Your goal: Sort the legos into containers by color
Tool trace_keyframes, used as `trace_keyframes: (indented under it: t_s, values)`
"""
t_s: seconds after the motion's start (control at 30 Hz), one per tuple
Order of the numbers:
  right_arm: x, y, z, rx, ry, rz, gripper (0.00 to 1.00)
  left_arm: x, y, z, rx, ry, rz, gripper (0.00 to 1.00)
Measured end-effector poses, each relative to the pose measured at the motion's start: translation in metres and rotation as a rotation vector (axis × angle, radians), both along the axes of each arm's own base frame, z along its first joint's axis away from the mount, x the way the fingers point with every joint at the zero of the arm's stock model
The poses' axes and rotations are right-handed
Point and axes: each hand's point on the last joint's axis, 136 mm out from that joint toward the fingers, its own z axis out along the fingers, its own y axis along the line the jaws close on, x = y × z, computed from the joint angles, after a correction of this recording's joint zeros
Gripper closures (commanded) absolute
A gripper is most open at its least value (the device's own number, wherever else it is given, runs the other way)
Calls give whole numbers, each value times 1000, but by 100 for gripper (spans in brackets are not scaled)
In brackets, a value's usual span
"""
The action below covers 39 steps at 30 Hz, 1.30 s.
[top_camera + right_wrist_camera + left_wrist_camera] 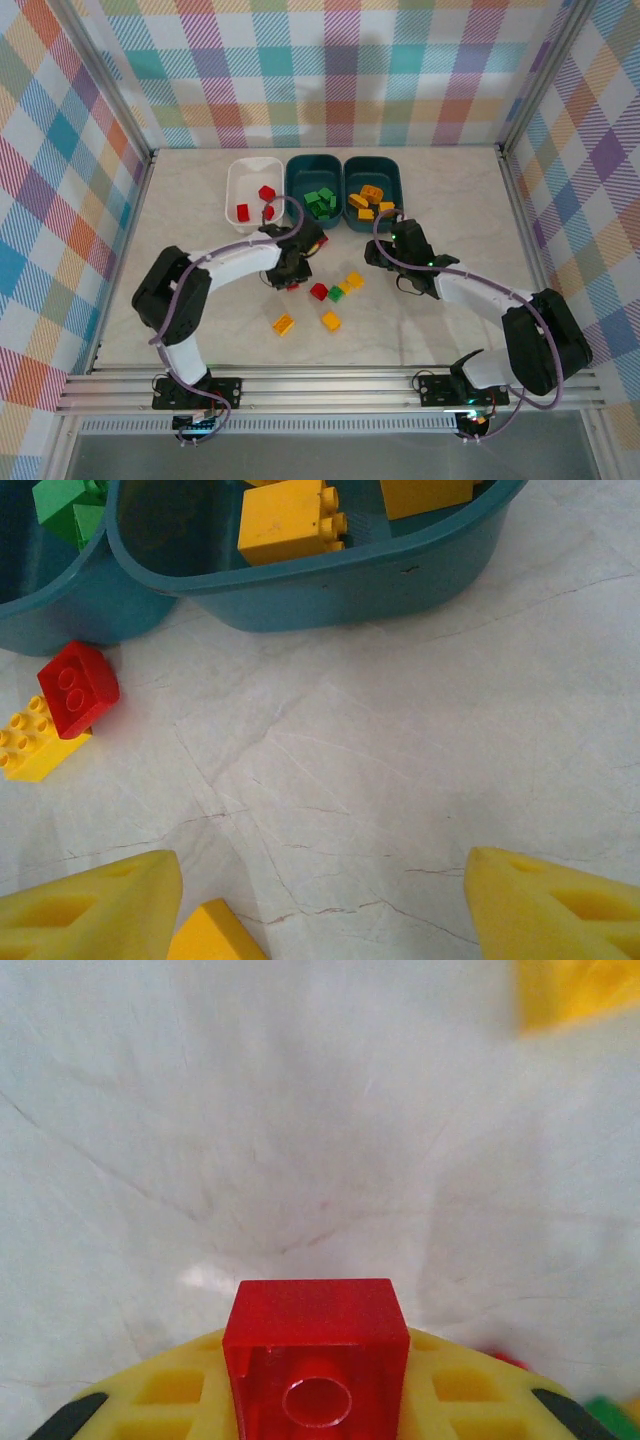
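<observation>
My left gripper (316, 1400) (292, 272) is shut on a red lego (316, 1360), its yellow fingers (170, 1390) pressed against both sides, low over the table in front of the white container (236, 180). My right gripper (320, 910) (380, 252) stands open just before the right teal container (330, 580) (395, 180), which holds yellow legos (290, 520). A yellow lego corner (210, 935) lies by its left finger. The middle teal container (296, 185) holds green legos (320, 200). The white one holds red legos (243, 211).
Loose legos lie mid-table: red (319, 291), green (337, 294), yellow (352, 281), and two more yellow ones (283, 323) (331, 320) nearer the front. A red lego (78, 687) sits on a yellow one (35, 745) before the teal containers. Metal rails edge the table.
</observation>
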Motion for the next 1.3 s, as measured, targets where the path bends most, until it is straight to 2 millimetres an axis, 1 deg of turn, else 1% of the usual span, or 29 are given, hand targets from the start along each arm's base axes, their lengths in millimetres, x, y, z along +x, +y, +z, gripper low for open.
trace_keyframes:
  t_s: [0.07, 0.13, 0.2, 0.23, 0.3, 0.37, 0.4, 0.43, 0.47, 0.5, 0.53, 0.57, 0.6, 0.63, 0.7, 0.73, 0.8, 0.83, 0.87, 0.9, 0.97, 1.03, 1.1, 1.17, 1.2, 1.23, 1.3]
  values:
    - [0, 0, 0, 0, 0, 0, 26, 26, 12, 29, -58, -66, 37, 75]
    - [0, 0, 0, 0, -1, -1, 26, 64, 38, 63, -113, -150, 110, 72]
    - [0, 0, 0, 0, 0, -1, 26, 97, 62, 89, -139, -219, 169, 73]
    - [0, 0, 0, 0, 0, -1, 26, 114, 76, 99, -146, -244, 198, 73]
    - [0, 0, 0, 0, 0, 0, 26, 145, 91, 111, -156, -278, 226, 74]
    - [0, 0, 0, -1, 0, 0, 26, 174, 96, 110, -152, -283, 227, 74]
    - [0, 0, 0, 0, 0, 0, 26, 187, 96, 104, -147, -274, 218, 74]
    - [0, 0, 0, 0, -1, 0, 26, 198, 95, 96, -140, -261, 209, 73]
    - [0, 0, 1, 0, -2, 0, 26, 204, 95, 88, -134, -245, 204, 71]
    - [0, 0, 2, 2, -4, 0, 26, 211, 95, 77, -123, -223, 199, 67]
    - [0, 0, 4, 4, -8, 0, 26, 216, 96, 65, -112, -198, 193, 59]
    - [0, 0, 5, 6, -11, 0, 26, 219, 96, 58, -105, -179, 191, 54]
    - [0, 0, 7, 9, -16, 0, 26, 221, 97, 49, -94, -158, 182, 44]
    - [0, 0, 8, 10, -19, 0, 26, 222, 97, 43, -88, -144, 177, 32]
    - [0, 0, 9, 11, -22, 0, 26, 218, 98, 39, -86, -124, 174, 24]
    - [0, 0, 9, 12, -21, 0, 25, 218, 98, 42, -87, -129, 165, 21]
    - [0, 0, 9, 12, -21, 1, 25, 218, 93, 52, -96, -157, 147, 17]
    - [0, 0, 9, 14, -20, 3, 26, 214, 92, 60, -98, -174, 133, 16]
    - [-1, 1, 9, 16, -18, 5, 26, 208, 90, 66, -96, -192, 120, 15]
    - [-1, 1, 9, 17, -17, 7, 25, 197, 86, 74, -92, -206, 99, 15]
    - [-1, 2, 9, 21, -16, 11, 25, 170, 72, 86, -84, -239, 41, 14]
    - [-2, 3, 9, 23, -14, 14, 25, 131, 50, 95, -80, -266, -46, 15]
    - [-2, 4, 9, 27, -13, 17, 25, 91, 28, 96, -75, -282, -147, 16]
    - [-2, 4, 8, 30, -10, 21, 25, 50, 11, 87, -60, -278, -242, 18]
    - [-2, 5, 8, 31, -7, 23, 25, 29, 8, 78, -43, -265, -284, 19]
    - [-2, 6, 6, 32, -3, 25, 25, 8, 6, 67, -24, -248, -323, 20]
    - [-3, 6, 0, 27, 13, 29, 25, -29, 10, 45, 21, -201, -387, 22]
